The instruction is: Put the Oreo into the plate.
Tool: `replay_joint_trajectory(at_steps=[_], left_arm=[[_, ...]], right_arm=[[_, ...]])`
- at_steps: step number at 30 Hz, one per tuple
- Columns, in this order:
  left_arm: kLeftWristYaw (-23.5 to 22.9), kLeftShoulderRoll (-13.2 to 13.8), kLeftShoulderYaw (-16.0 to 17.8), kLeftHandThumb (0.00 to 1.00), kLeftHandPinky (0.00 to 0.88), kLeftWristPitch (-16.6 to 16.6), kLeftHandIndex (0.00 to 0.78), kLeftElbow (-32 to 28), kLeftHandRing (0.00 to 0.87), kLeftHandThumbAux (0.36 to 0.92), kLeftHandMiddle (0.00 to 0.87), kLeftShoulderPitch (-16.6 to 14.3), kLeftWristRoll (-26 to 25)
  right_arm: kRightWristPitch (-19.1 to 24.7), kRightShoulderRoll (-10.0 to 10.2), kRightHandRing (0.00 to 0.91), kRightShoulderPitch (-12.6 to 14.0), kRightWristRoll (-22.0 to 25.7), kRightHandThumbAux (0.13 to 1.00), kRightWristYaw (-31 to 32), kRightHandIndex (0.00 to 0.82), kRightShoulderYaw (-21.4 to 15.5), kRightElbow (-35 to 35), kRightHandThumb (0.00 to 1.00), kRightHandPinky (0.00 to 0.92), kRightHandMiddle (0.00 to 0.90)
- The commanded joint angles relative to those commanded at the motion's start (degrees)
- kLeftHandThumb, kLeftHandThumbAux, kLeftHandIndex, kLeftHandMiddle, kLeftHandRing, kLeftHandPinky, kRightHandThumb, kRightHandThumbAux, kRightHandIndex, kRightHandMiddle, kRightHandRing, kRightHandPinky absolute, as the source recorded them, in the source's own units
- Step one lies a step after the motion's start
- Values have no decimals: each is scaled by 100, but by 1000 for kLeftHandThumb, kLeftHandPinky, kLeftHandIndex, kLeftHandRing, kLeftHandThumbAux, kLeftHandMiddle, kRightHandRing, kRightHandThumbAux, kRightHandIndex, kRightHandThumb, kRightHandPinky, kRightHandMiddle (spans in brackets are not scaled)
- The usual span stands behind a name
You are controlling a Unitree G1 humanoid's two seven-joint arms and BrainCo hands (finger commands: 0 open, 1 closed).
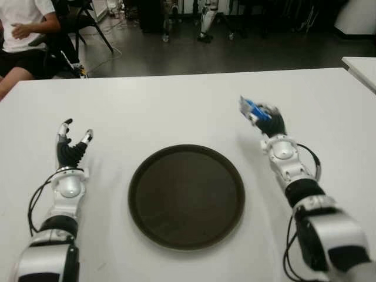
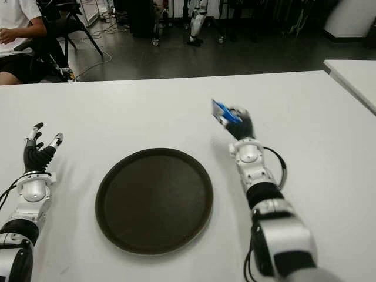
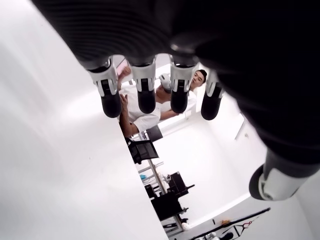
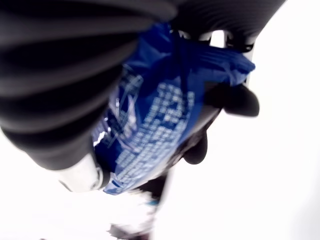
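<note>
The right hand (image 1: 267, 120), right of centre in the frame, has its fingers (image 4: 235, 100) clamped on the blue Oreo packet (image 4: 150, 125), held beyond the plate's upper right. The dark plate (image 1: 186, 197) sits centre on the white tabletop (image 1: 176, 111). The left hand (image 1: 70, 147), lower left, shows fingers spread, holding nothing. A seated person (image 1: 23, 29) occupies the upper left.

We see Oreo (image 4: 150, 120): blue crinkled packet with white print, clutched in right hand (image 1: 267, 120), raised off white table, beyond plate's right edge. Plate (image 1: 186, 195): round, dark brown, flat on table, nothing in it
</note>
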Motion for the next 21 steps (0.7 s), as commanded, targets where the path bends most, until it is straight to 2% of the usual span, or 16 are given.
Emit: replay_joint_trajectory(at_steps=[3,8,11,21], left_arm=[[30,28,-58,0,0,-9,0,11,0,539,0,-3,81],[64,66,-88,0,0,24,0,18,0,536,0,-6,129],[-8,17,-13,0,0,70,0,11,0,547,0,-17,14],[-12,-46,57,0,0,38,0,-41,0,537,0,-19,-100]], right_arm=[[-589,-9,854,108,404,711,651,441,-68,-2,722,874,858],[-893,-91,857,38,705,710,1220,442,-355,142,723,880,858],[-1250,-62,852,-83,682,709,1394,441,-423,297,725,875,853],[-1538,8,843,-222,772,708,1816,441,-666,887,730,876,846]])
